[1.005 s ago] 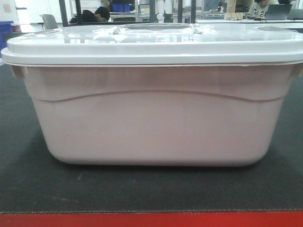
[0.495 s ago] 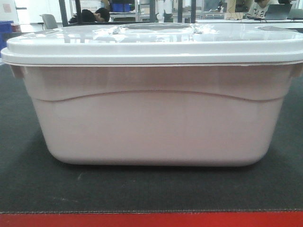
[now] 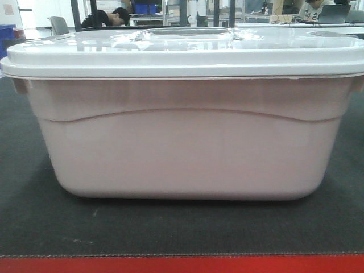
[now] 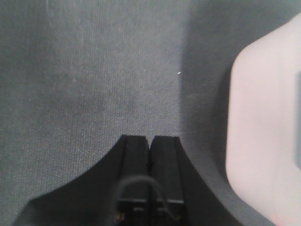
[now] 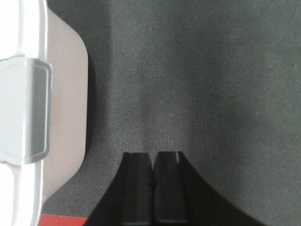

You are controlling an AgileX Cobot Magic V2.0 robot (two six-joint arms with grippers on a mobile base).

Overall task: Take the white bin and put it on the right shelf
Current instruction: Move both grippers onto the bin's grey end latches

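**WHITE BIN: ON TABLE, NOT YET GRASPED**

Loc.: bin (image 3: 187, 148) sits flat on the table (image 3: 170, 227) with its lid (image 3: 182, 54) on. Long side faces the robot and fills most of the front view.

Arm L: left gripper (image 4: 149, 139) has fingers pressed together with nothing between. It is over bare table just beside the bin's left end, not touching.

Arm R: right gripper (image 5: 151, 155) is likewise clenched on nothing. It is beside the bin's right end, near the grey latch (image 5: 26, 110), with a strip of table between.

Step (my read): pre-grasp. One arm flanks each end; no contact or lift.

Next move calls for: both arms pressing inward evenly on the ends or catching under the rim. The bin looks too wide for one gripper, and smooth plastic may slip if pressure is uneven. Then lift and carry to the right shelf, which is not in any view.

Surface: dark matte fabric-like top, red front edge (image 3: 182, 264).

Room: lab/workshop bkgd. Seated person (image 3: 108, 17), blue crates (image 3: 145, 8), dark uprights (image 3: 77, 14).
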